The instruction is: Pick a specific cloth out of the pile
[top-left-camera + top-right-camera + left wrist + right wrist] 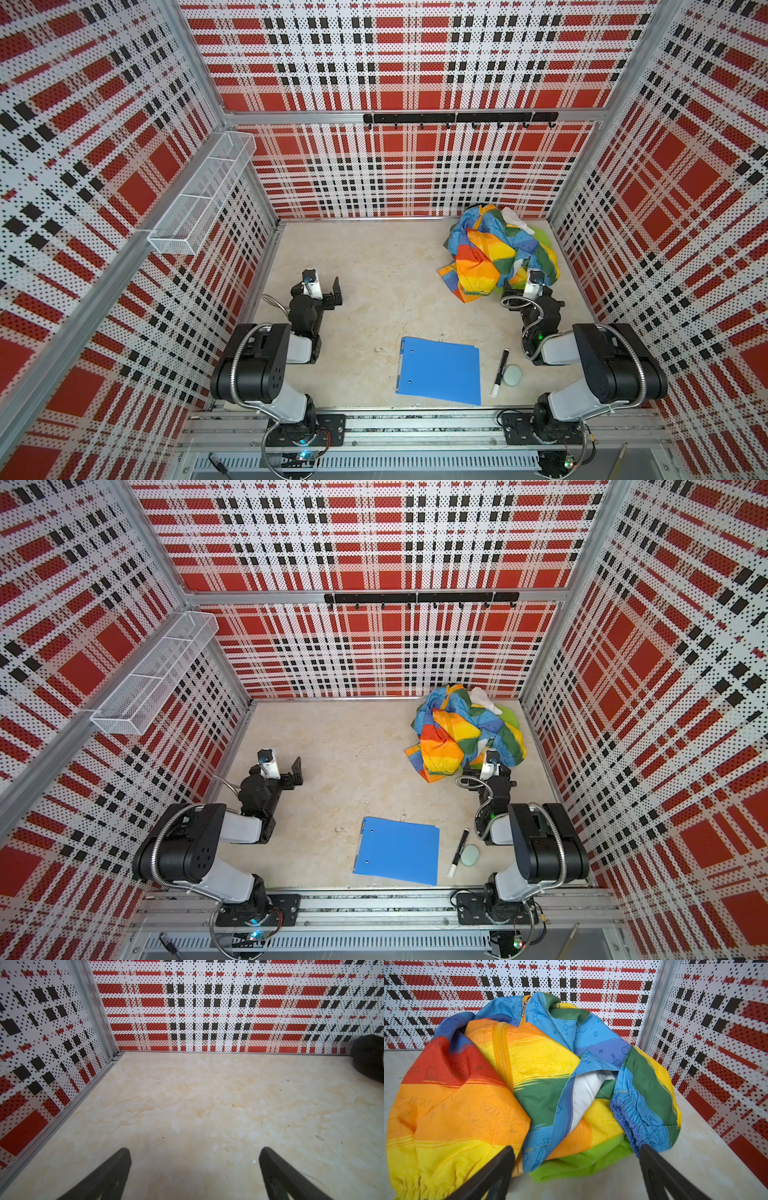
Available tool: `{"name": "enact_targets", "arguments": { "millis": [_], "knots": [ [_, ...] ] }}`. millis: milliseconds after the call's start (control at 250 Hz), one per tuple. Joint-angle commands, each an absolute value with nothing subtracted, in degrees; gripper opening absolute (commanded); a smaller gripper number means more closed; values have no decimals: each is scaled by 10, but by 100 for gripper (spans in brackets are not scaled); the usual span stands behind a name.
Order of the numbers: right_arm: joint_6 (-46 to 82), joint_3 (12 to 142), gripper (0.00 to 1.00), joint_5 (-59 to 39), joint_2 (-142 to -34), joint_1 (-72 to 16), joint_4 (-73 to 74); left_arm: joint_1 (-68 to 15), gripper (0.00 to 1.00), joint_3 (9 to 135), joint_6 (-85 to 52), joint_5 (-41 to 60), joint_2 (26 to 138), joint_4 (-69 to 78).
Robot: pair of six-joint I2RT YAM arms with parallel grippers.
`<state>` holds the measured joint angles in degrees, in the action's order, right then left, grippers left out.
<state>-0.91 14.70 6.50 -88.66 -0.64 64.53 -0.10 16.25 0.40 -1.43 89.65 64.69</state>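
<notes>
Now hovering with the right gripper (576, 1147) spread wide and empty, straddling the green cloth (581, 1161) at the edge of the pile (467, 1095).

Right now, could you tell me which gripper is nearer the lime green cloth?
Right. The right gripper is just short of the lime green cloth under the pile; the left gripper is far off, over the table.

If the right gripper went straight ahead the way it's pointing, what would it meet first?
Likely the lime green cloth peeking from under the pile, though depth is unclear.
</notes>
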Motion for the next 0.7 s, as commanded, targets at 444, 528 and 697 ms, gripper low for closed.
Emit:
{"name": "enact_targets", "arguments": {
  "millis": [444,528,697],
  "knots": [
    [-15,159,100,66,-892,-4,680,2,99,174,2,-7,902,660],
    [-14,159,100,64,-892,-2,682,1,99,174,1,-7,902,660],
    [-14,157,100,64,-891,-2,684,1,99,174,2,-7,901,661]
  ]
}}
